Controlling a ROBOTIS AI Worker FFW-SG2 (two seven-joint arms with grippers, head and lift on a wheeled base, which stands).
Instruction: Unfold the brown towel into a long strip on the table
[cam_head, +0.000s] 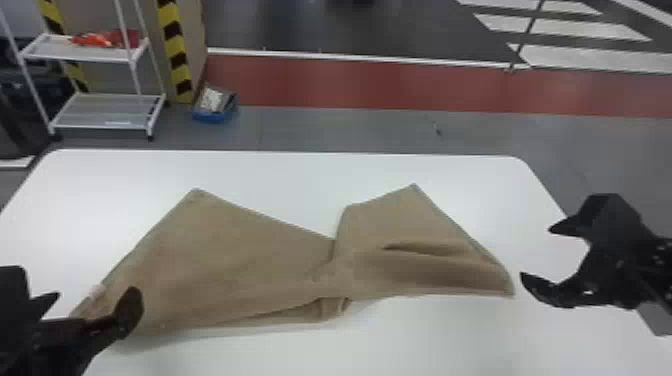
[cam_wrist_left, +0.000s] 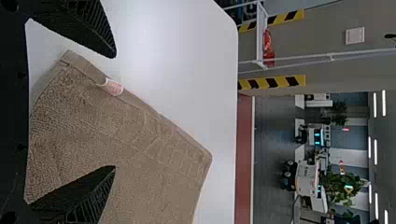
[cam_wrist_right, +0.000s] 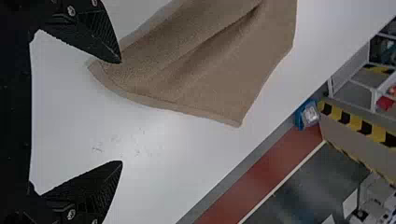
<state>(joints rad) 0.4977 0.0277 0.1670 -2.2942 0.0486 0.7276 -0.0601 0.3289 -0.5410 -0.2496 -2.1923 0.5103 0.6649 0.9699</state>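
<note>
passing room runs along the far side of the table (cam_head: 280, 172); the towel (cam_head: 235, 260) bars the middle.

A workshop or robotics lab, open-plan — black-and-yellow hazard stripes (cam_head: 175, 50), a red floor lane (cam_head: 350, 82) edged in white, a metal rack (cam_head: 100, 56), wheeled machines (cam_wrist_left: 308, 179) and strip lights (cam_wrist_left: 376, 151).

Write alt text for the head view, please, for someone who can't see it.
A brown towel lies rumpled and pinched in at the middle on a white table, flaring toward both ends. The robot's left gripper is at its left end, and the right gripper, open, is just beyond its right end.
</note>
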